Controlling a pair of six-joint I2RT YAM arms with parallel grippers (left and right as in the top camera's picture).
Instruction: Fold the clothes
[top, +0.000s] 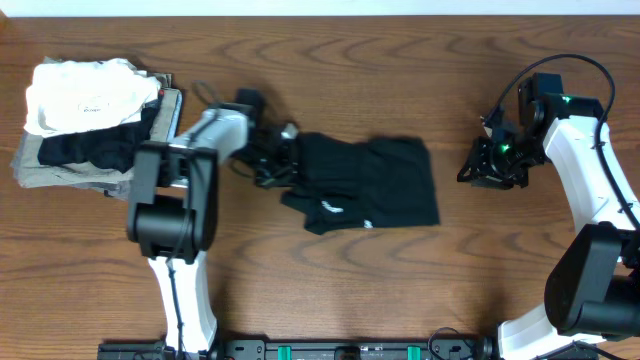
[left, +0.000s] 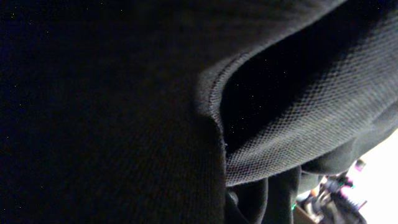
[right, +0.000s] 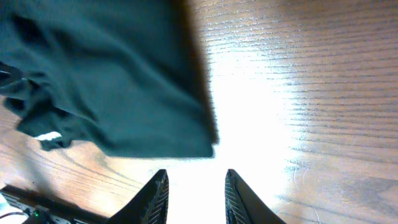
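Your black T-shirt (top: 370, 180) lies bunched in the middle of the table (top: 420, 300), with small white marks near its lower edge. Your left gripper (top: 272, 160) is at the shirt's left edge, touching the fabric. The left wrist view is all dark cloth with a folded hem and the fingers are hidden, so you cannot tell if it is clamped. Your right gripper (right: 196, 177) hangs over bare wood just right of the shirt, fingers spread, nothing between them. A stack of folded garments (top: 90, 125), white on top, sits far left, well apart from the shirt.
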